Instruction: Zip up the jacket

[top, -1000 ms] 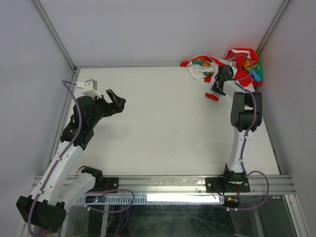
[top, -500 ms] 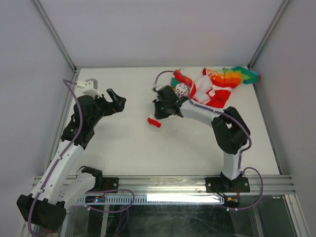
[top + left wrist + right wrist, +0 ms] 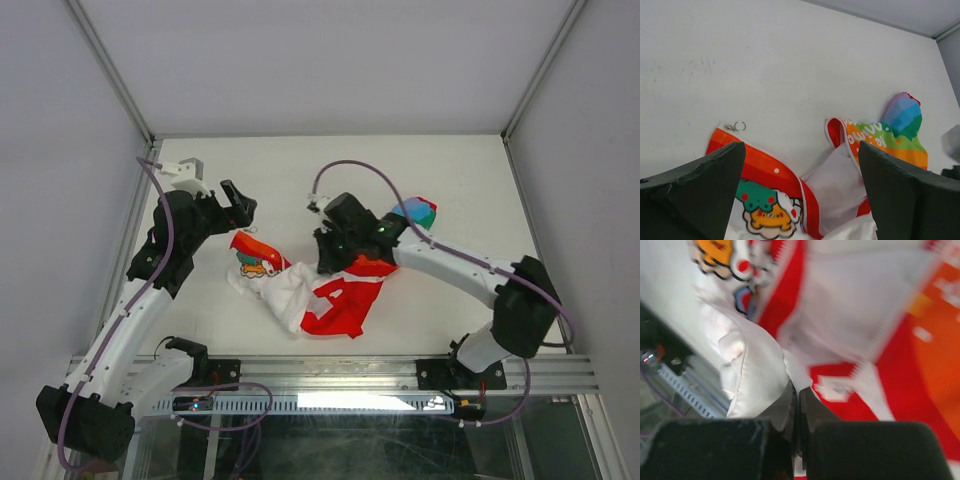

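— Where's the jacket (image 3: 335,305)?
— Crumpled on the table (image 3: 450,170), lower middle of the overhead frame. Its rainbow panel (image 3: 420,212) shows behind the right arm.
— And the right gripper (image 3: 798,390)?
— Jaws pressed together, pinching white jacket fabric at the tips.
— The left gripper (image 3: 238,200)?
— Spread wide, holding nothing, just up-left of the jacket. The cartoon print (image 3: 762,212) lies below its fingers.
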You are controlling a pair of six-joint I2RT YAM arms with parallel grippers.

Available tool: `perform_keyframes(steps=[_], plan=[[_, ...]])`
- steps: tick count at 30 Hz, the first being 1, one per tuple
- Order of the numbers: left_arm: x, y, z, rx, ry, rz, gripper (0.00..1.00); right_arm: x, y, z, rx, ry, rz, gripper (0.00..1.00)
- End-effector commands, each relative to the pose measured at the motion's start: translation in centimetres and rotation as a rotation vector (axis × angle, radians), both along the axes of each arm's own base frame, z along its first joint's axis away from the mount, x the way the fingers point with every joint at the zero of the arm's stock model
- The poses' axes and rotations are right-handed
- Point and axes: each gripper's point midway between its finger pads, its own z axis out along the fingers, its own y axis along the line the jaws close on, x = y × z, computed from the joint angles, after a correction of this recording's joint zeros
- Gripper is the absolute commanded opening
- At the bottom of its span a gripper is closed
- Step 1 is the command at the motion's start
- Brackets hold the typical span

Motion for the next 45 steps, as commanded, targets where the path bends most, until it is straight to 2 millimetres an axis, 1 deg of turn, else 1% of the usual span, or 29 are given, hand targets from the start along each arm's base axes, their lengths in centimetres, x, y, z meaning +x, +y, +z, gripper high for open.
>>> perform_keyframes(steps=[1,4,5,7,9,11,12,13,14,16,18,20,22,24,27,31,34,36,41,44,45], plan=[[0.8,-0.7,1.4,0.002,-0.033,-0.049,0.99,2.5,-10.5,0.5,-0.105,-0.025,-0.310,0.00],[1.3,-1.6,1.0,-0.006,-0.008,-0.090,0.99,4.6,-17.5,1.4,-0.107,-0.037,-0.548,0.00],[1.4,-2.0,0.8,-0.010,0.004,-0.106,0.99,5.0,-19.0,2.0,-0.096,-0.049,-0.596,0.00],[1.6,-2.6,0.2,-0.017,0.028,-0.138,0.99,5.5,-20.6,3.1,-0.073,-0.085,-0.638,0.00],[1.8,-3.3,-0.6,-0.023,0.058,-0.169,0.99,6.0,-22.1,3.8,-0.099,-0.127,-0.674,0.00],[2.0,-3.8,-1.1,-0.026,0.079,-0.192,0.99,7.1,-24.1,4.6,-0.135,-0.166,-0.740,0.00],[2.1,-3.9,-1.3,-0.031,0.087,-0.200,0.99,8.0,-24.7,5.4,-0.126,-0.184,-0.770,0.00],[2.1,-4.1,-1.3,-0.038,0.094,-0.203,0.99,9.0,-24.7,6.4,-0.100,-0.196,-0.773,0.00],[2.2,-4.2,-1.3,-0.046,0.097,-0.205,0.99,10.5,-24.1,8.7,-0.043,-0.241,-0.764,0.00],[2.3,-4.5,-1.1,-0.058,0.101,-0.212,0.99,12.9,-22.5,12.0,0.034,-0.296,-0.722,0.00],[2.4,-4.8,-0.8,-0.072,0.105,-0.221,0.99,15.0,-20.4,15.3,0.118,-0.339,-0.647,0.00],[2.4,-5.5,-1.0,-0.097,0.120,-0.253,0.99,16.4,-18.4,17.8,0.190,-0.356,-0.582,0.00],[2.3,-6.5,-1.4,-0.137,0.145,-0.297,0.99,16.8,-17.0,19.4,0.238,-0.360,-0.524,0.00],[2.1,-7.7,-2.1,-0.199,0.186,-0.339,0.99,16.8,-16.1,20.1,0.263,-0.363,-0.492,0.00],[1.8,-9.7,-3.3,-0.313,0.239,-0.408,0.99,16.0,-15.1,20.1,0.296,-0.346,-0.450,0.00],[1.1,-12.7,-6.5,-0.390,0.339,-0.471,0.99,15.0,-14.4,19.7,0.311,-0.330,-0.422,0.00],[1.0,-15.0,-9.1,-0.404,0.396,-0.497,0.99,14.5,-14.5,19.9,0.319,-0.338,-0.419,0.00],[1.4,-15.7,-11.1,-0.422,0.434,-0.491,0.99,14.0,-14.6,19.9,0.324,-0.340,-0.416,0.00],[3.2,-16.5,-14.3,-0.423,0.466,-0.456,0.98,12.9,-14.7,19.8,0.324,-0.331,-0.407,0.00],[3.6,-17.3,-16.7,-0.401,0.518,-0.457,0.95,12.4,-15.0,20.0,0.326,-0.336,-0.408,0.00],[3.7,-17.8,-17.2,-0.398,0.522,-0.469,0.94,12.3,-15.0,20.0,0.328,-0.339,-0.409,0.00]])
